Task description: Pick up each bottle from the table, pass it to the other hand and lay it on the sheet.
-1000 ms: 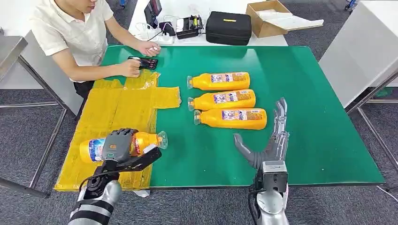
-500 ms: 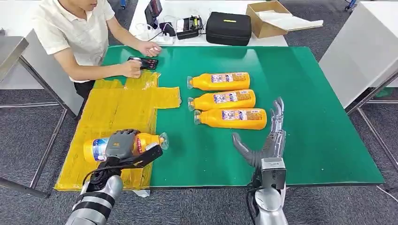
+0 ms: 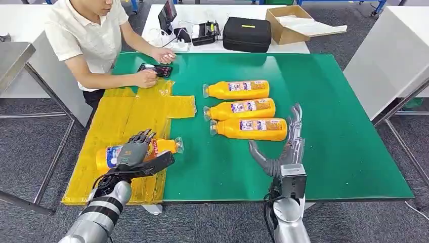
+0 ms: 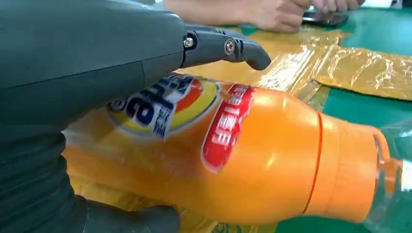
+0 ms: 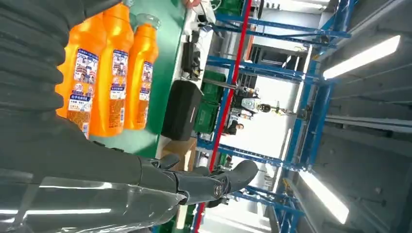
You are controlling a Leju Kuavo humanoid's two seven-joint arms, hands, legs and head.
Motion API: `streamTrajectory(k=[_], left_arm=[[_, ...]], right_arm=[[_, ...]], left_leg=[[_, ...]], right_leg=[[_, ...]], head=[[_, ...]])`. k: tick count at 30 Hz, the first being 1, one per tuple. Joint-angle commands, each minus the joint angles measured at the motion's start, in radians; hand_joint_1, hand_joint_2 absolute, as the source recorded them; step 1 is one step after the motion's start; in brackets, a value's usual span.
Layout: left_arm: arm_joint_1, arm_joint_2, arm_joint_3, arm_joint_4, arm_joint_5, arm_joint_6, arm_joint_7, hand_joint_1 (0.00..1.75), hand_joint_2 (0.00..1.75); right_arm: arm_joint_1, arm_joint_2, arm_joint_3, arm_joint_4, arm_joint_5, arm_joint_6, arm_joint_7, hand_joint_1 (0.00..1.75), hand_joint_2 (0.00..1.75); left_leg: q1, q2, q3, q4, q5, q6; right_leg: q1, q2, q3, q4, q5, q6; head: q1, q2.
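left hand (image 3: 135,152) had loosened since a second before: then its fingers wrapped the bottle (image 3: 146,151), now they were lifted and spread above it, with the thumb stretched out along the near side. in the left wrist view the bottle (image 4: 233,155) lay close under the hand (image 4: 87,63), one finger standing clear above the label and a dark part of the hand low beside it; whether any of it still touched the plastic could not be told. the bottle lay on its side on the yellow sheet (image 3: 121,116), its clear cap end reaching past the sheet's edge over the green counter (image 3: 344,147), and it sat slightly farther toward its cap end than half a second earlier.

right hand (image 3: 283,152) stayed open and holding nothing, fingers straight, raised well above the counter near the base of the nearest of the three bottles (image 3: 248,109) lying in a row on the counter. a person (image 3: 91,40) sat at the far corner with a phone (image 3: 156,70).

judging by this, the first bottle was as good as delivered and the left hand was letting go. three were left, and the right hand looked placed to take the nearest next.
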Motion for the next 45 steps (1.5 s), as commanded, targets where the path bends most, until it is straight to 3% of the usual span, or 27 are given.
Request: streamTrajectory(k=[1,9,19,23,28,32,35,37,40,45], left_arm=[[-0.017,0.04,0.031,0.239,0.011,-0.075,-0.019,0.03,1.75],[-0.013,0.027,0.024,0.214,0.015,-0.015,-0.056,0.0,1.75],[0.078,-0.069,-0.012,-0.13,0.07,0.099,-0.121,0.0,1.75],[0.151,-0.08,-0.057,-0.293,0.125,0.024,-0.135,0.0,1.75],[0.151,-0.08,-0.057,-0.293,0.125,0.024,-0.135,0.0,1.75],[0.199,-0.08,-0.144,-0.418,0.146,0.028,-0.165,0.0,1.75],[0.236,-0.078,-0.225,-0.548,0.152,0.063,-0.157,0.0,1.75],[0.26,-0.074,-0.268,-0.625,0.141,0.115,-0.155,0.0,1.75],[0.278,-0.065,-0.318,-0.694,0.104,0.189,-0.156,0.0,1.75],[0.345,-0.074,-0.341,-0.777,0.259,0.146,-0.215,0.0,1.75]], right_arm=[[-0.071,-0.048,0.028,0.132,-0.032,-0.005,-0.002,0.0,1.75],[-0.066,-0.06,0.029,0.139,-0.042,-0.03,-0.002,0.0,1.75],[-0.013,-0.038,-0.025,0.08,0.009,-0.023,-0.002,0.0,1.75],[0.002,-0.025,-0.051,0.06,0.024,-0.01,-0.002,0.0,1.75],[0.002,-0.025,-0.051,0.06,0.024,-0.01,-0.002,0.0,1.75],[0.012,-0.027,-0.058,0.045,0.037,-0.024,-0.002,0.0,1.75],[0.013,-0.007,-0.082,0.079,0.257,-0.097,-0.002,0.0,1.75],[-0.011,-0.024,-0.067,0.154,0.596,-0.187,0.133,0.0,1.75],[-0.048,-0.036,-0.06,0.223,0.682,-0.23,0.182,0.0,1.75],[-0.085,-0.104,-0.04,0.349,0.959,-0.218,0.415,0.0,1.75]], left_leg=[[0.0,0.007,0.003,-0.002,0.001,0.0],[0.0,0.004,0.007,-0.002,0.001,0.0],[0.0,0.001,0.003,0.0,0.002,0.0],[0.001,0.002,-0.002,0.001,0.001,0.0],[0.0,0.003,-0.008,0.001,0.001,0.0],[0.001,0.006,-0.009,0.002,-0.001,0.0],[0.001,0.003,-0.013,0.002,0.0,0.0],[0.001,0.006,-0.011,0.003,-0.002,0.0],[0.001,0.005,-0.014,0.001,0.0,0.0],[0.001,0.007,-0.011,0.001,-0.001,0.0]], right_leg=[[0.001,0.005,0.001,-0.002,0.003,-0.004],[0.001,0.003,0.006,-0.002,0.002,-0.003],[0.001,0.0,0.002,-0.001,0.001,-0.002],[0.001,0.0,-0.002,0.0,0.001,-0.002],[0.001,0.0,-0.009,0.0,0.001,-0.001],[0.002,0.002,-0.011,0.0,0.0,-0.005],[0.001,0.0,-0.014,0.0,0.0,-0.002],[0.002,0.001,-0.012,0.0,-0.001,-0.004],[0.001,0.002,-0.015,-0.001,0.001,-0.002],[0.002,0.003,-0.012,-0.001,0.001,-0.004]], head=[[0.0,0.0],[0.0,0.0],[0.0,0.0],[0.0,0.0],[0.0,0.0],[0.0,0.0],[0.0,0.0],[0.0,0.0],[0.0,0.0],[0.0,0.0]])
